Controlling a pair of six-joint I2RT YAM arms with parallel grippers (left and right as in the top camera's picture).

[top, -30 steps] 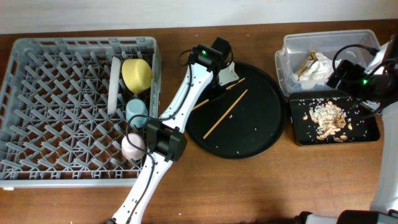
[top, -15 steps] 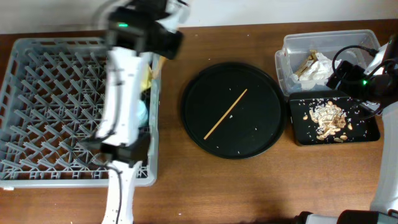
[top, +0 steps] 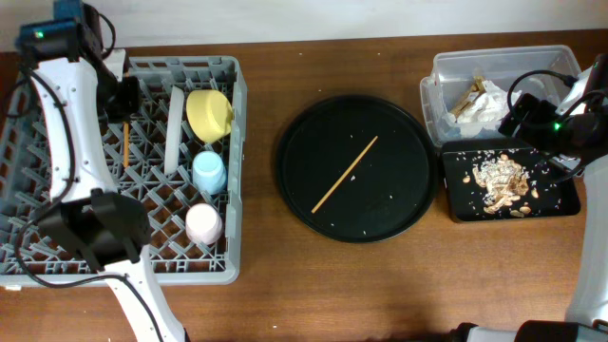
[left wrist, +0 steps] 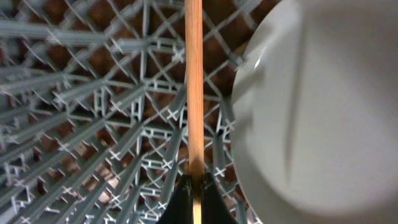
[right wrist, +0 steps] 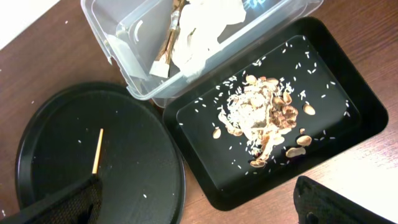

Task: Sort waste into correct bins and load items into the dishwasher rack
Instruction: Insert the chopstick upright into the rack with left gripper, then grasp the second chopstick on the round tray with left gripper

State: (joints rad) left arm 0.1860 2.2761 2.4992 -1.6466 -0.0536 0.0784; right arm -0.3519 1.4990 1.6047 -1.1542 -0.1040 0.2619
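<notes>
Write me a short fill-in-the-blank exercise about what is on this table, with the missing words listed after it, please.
1. The left gripper is shut on a thin wooden ___, held over the dishwasher rack.
2. On the round black tray lies exactly ___ chopstick.
3. Between the yellow bowl and the pink cup stands the ___ cup.
4. The food scraps lie in the rectangular tray coloured ___.

Missing words: chopstick, one, blue, black.

Left jaws clamped, right jaws spread wide

Chopstick (top: pixel 345 174) on round tray (top: pixel 399 133), right of rack (top: pixel 190 65)
</notes>
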